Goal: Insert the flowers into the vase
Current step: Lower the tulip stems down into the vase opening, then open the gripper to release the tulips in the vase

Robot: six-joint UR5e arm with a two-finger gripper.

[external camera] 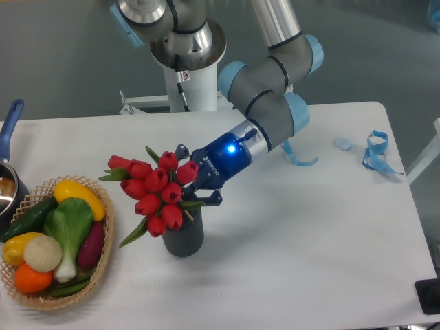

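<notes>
We see the gripper (187, 187), marked ROBOTIQ, fingers clamped on the flowers (155, 190) sitting in the vase (183, 235) on the table (309, 240)

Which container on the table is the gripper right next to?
The dark grey ribbed vase, holding the red tulips; the gripper hovers at its mouth. The wicker basket and pot sit far left.

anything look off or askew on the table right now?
The tulips lean hard left over the ribbed vase instead of standing upright, heads bunched past its rim, with the hand at the stems. Blue ribbon scraps lie loose near the right edge. Nothing looks spilled or broken.
</notes>
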